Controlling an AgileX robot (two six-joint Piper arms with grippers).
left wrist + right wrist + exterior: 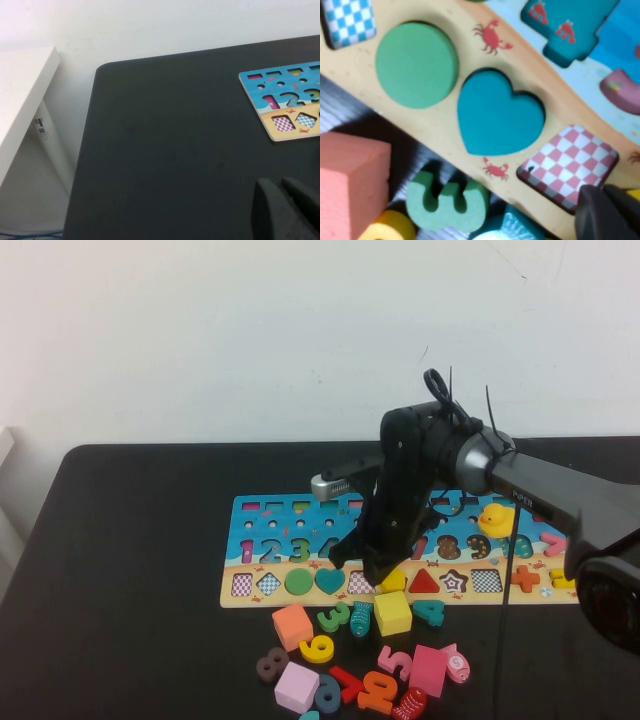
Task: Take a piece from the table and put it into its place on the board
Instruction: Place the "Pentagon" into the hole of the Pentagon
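Note:
The puzzle board [232,552] lies mid-table, with a green circle [415,65] and a teal heart [495,115] seated in it. Beside the heart is an empty pink-checkered square slot [567,165]. My right gripper [372,575] hangs low over the board's front edge by that slot, and in the right wrist view [607,212] its fingers are pressed together with nothing between them. Loose pieces lie in front of the board: an orange cube [292,625], a green 3 [334,617], a yellow cube [393,612] and a pink square [428,670]. My left gripper [282,207] is shut above bare table, left of the board [280,137].
A yellow duck [495,520] sits on the board's right part. More pieces lie near the front edge: a lilac cube [297,686], a brown 8 [271,664], a yellow 6 [317,648] and a teal 4 [430,612]. A white shelf [25,95] stands off the table's left.

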